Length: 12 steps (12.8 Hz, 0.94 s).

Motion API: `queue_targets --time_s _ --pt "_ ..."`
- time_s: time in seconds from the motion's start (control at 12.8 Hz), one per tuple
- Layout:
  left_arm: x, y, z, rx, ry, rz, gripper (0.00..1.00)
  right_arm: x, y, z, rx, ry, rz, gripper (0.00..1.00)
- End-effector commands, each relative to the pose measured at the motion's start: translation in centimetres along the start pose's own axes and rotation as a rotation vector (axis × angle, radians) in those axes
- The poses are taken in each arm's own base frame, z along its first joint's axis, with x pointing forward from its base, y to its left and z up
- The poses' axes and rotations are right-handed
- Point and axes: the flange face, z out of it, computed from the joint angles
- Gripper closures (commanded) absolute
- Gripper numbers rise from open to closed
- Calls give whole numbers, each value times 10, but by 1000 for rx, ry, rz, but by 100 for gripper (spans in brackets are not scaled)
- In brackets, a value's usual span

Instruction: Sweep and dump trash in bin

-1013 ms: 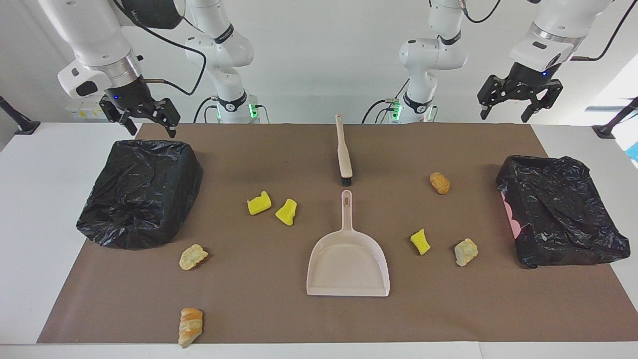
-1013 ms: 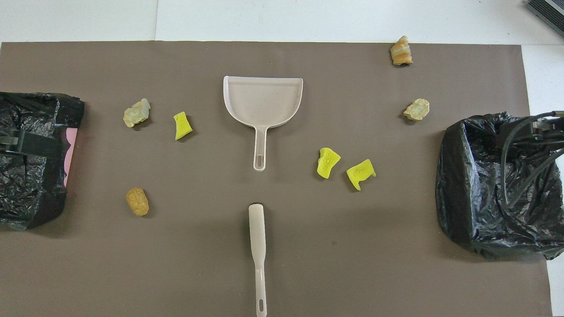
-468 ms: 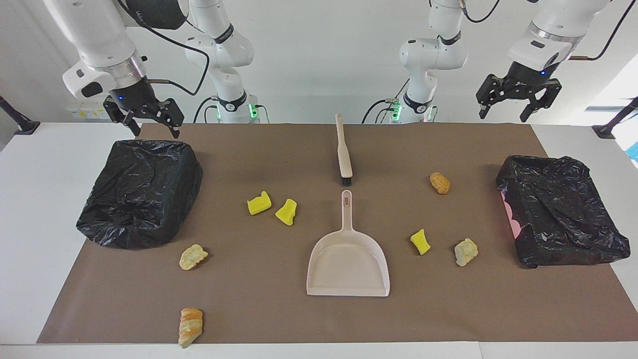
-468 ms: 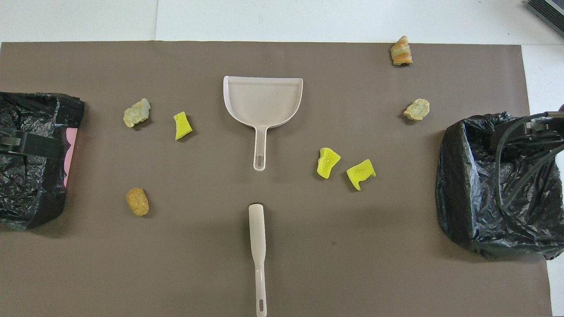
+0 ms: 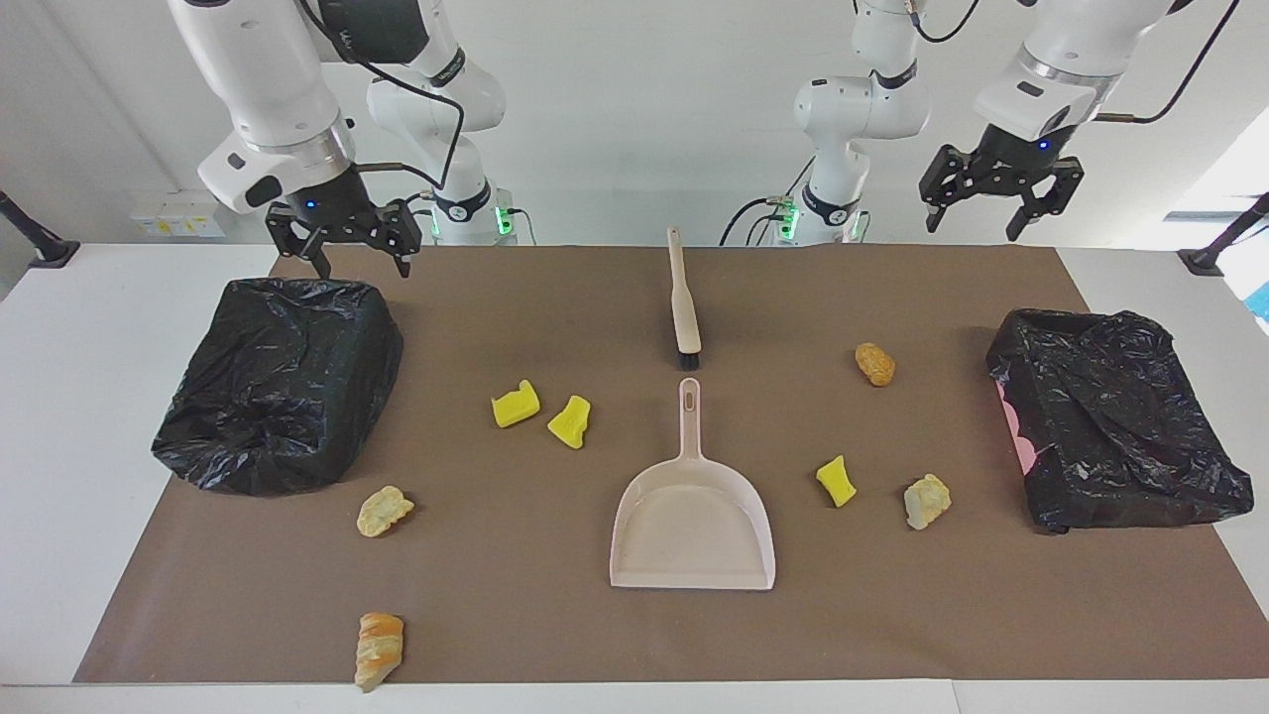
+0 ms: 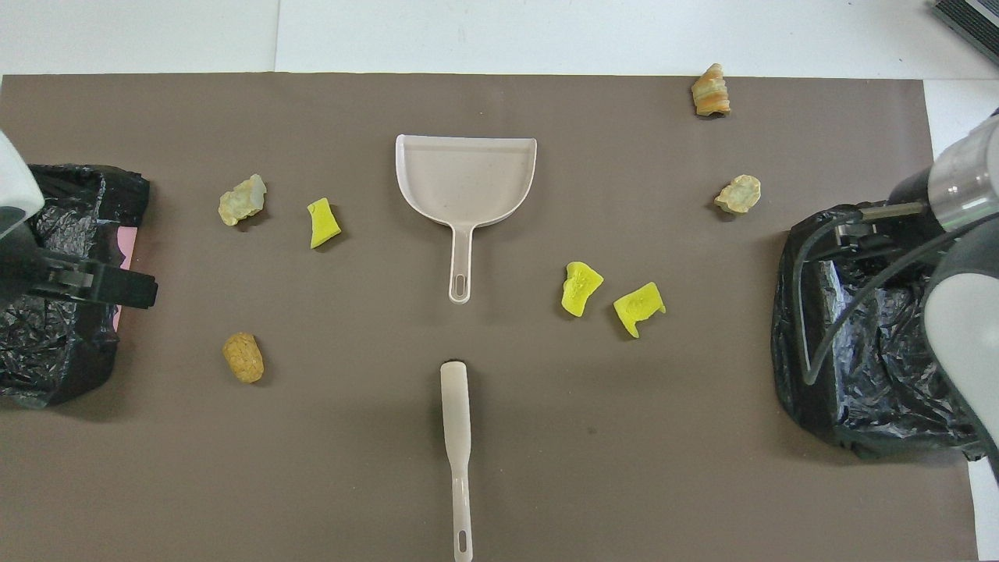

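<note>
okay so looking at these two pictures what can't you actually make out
- Inside of the bin at the right arm's end: facing view, the bag's crumpled plastic covers it; overhead view, the right arm's cables cross it.
- Right gripper: overhead view, black against the black bag.
- Other bin: overhead view, cut off by the edge.

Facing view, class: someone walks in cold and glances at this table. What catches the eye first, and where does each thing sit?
Three bright yellow chunks pop against the brown mat, scattered around the beige dustpan at its centre. A black-bagged bin sits at each end of the table. Above, the right gripper and left gripper hang open, holding nothing.
</note>
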Motion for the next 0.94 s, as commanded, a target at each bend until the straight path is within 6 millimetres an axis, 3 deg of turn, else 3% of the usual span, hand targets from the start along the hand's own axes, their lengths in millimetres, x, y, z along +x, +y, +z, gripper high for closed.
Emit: queue_targets --time_s 0.0,0.23,0.47,0.62,0.86 --pt "-41 49 22 12 -12 -32 0 31 -43 8 -6 -2 -69 0" --pt "-92 92 45 -35 -12 -75 0 52 -112 31 0 -6 -39 0" --pt "-114 146 84 1 -47 -67 0 75 -183 70 18 17 -8 0" --pt "-123 188 117 3 -35 -86 0 89 -204 94 71 32 31 0" --pt "-141 230 156 -11 -33 -74 0 102 -229 124 95 62 67 0"
